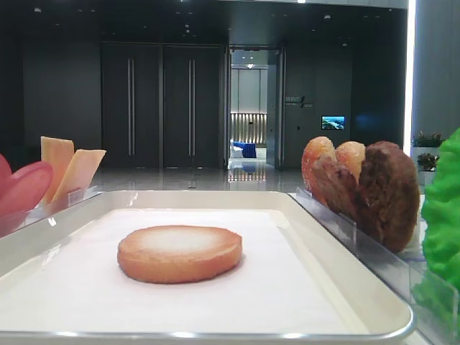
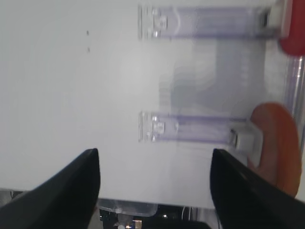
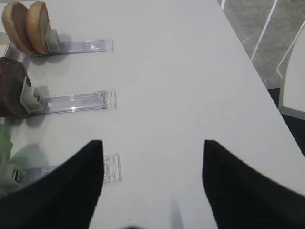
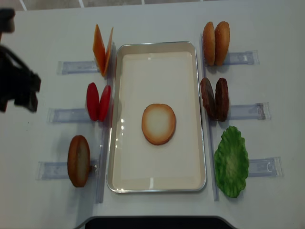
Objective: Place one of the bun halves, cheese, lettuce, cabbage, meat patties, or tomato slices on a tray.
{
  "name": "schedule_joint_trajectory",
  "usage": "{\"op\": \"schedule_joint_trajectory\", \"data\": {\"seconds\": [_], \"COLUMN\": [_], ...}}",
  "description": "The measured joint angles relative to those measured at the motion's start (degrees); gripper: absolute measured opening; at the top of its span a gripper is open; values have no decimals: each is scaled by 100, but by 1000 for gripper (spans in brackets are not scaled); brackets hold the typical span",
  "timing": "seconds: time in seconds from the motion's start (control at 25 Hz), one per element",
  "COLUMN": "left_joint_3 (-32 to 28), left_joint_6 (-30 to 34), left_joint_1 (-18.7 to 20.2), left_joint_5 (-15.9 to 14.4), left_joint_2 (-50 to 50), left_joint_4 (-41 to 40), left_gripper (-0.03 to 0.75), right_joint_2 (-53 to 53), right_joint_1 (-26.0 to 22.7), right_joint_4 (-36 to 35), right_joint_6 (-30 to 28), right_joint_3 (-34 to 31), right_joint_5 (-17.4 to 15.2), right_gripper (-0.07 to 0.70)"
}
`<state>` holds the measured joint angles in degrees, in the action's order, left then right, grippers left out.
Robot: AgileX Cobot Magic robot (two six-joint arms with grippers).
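- Exterior high: no readable writing. Bun half lies pale face up, mid tray; neither pincer in frame.
- Right wrist: right gripper spread open, empty, over bare table; buns and patties far left, well apart.
- Left wrist: left gripper open, empty; orange bun off right.
- Realsense: bun half centred in tray; left arm well apart at left edge.

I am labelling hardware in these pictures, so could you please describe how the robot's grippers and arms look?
Both the right gripper and the left gripper have two broad black fingers with a finely ribbed texture, tapering to rounded tips. In the overhead view the left arm is a black, blocky shape. No markings or cables are discernible.
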<state>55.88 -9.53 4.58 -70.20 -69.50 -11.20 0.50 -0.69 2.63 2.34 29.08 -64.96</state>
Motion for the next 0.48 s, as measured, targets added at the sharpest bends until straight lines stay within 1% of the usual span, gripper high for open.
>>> {"op": "schedule_joint_trajectory", "data": {"seconds": [0.12,0.24,0.4,0.48], "left_joint_3": [-1036,-1848,-2619,-2824], "left_joint_6": [-93,-247,-252,-217], "left_joint_1": [0,0,0,0], "left_joint_5": [16,254,534,628], "left_joint_2": [1093,2100,3174,3588], "left_joint_4": [24,67,66,142], "left_gripper": [530,517,516,516], "right_joint_2": [0,0,0,0], "right_joint_1": [0,0,0,0], "right_joint_4": [0,0,0,0], "right_joint_6": [0,0,0,0], "right_joint_3": [0,0,0,0], "right_joint_5": [0,0,0,0], "right_gripper": [429,429,429,429]}}
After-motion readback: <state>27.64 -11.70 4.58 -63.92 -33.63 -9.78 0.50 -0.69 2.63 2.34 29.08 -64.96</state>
